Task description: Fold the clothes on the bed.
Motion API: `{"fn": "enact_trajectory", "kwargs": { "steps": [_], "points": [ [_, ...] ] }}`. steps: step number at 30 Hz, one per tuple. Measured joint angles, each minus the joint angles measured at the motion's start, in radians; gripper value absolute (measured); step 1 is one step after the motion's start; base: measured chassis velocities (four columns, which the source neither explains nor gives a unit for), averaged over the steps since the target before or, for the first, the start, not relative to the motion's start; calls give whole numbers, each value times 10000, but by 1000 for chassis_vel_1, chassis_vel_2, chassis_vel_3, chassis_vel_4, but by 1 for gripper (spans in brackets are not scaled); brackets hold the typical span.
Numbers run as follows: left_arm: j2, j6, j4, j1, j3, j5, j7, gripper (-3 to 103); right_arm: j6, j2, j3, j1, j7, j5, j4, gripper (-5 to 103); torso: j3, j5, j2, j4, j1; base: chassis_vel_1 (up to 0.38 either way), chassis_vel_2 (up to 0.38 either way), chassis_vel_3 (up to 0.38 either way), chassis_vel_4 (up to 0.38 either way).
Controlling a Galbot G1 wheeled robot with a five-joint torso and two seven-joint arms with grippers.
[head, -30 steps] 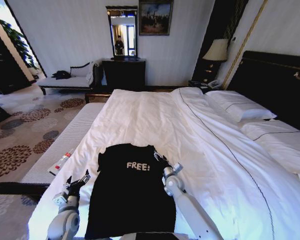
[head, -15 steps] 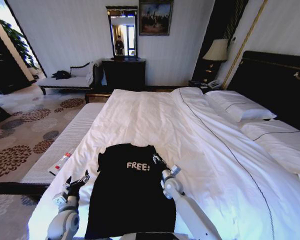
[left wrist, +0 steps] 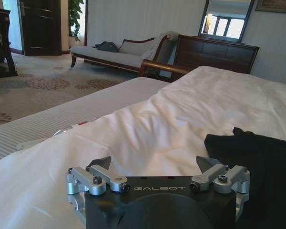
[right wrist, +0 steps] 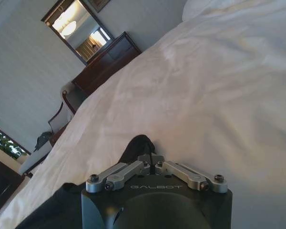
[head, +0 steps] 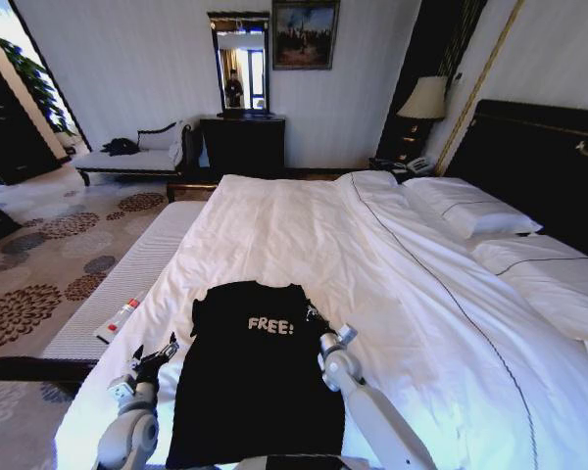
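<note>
- A black T-shirt (head: 255,367) lies flat on the bed (head: 392,284), near its foot edge.
- The right gripper (head: 318,323) is pinched shut on the shirt's right side edge, by the sleeve.
- The left gripper (head: 155,354) hangs spread wide over the duvet (head: 304,235), just beside the shirt's left edge.

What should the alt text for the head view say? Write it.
A black T-shirt lies flat on a white bed. The right pincer pinches its right edge, while the left pincer is open over the duvet beside it.
</note>
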Motion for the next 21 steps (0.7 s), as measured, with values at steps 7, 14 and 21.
{"fn": "enact_trajectory", "kwargs": {
  "steps": [7, 14, 21],
  "points": [
    [60, -1, 13, -60, -56, -119, -18, 100, 292, -139, 611, 206, -46, -162, 90, 0, 0, -1, 0, 1, -1, 0, 0, 0, 0],
    [54, 0, 47, -149, 3, -168, -29, 100, 453, -544, 1216, 285, -151, -367, -168, 0, 0, 0, 0, -1, 0, 0, 0, 0, 0],
    [21, -1, 73, -201, 116, -169, -39, 100, 595, -677, 1620, 93, -55, -427, 87, 0, 0, 0, 0, 0, -1, 0, 0, 0, 0]
  ]
}}
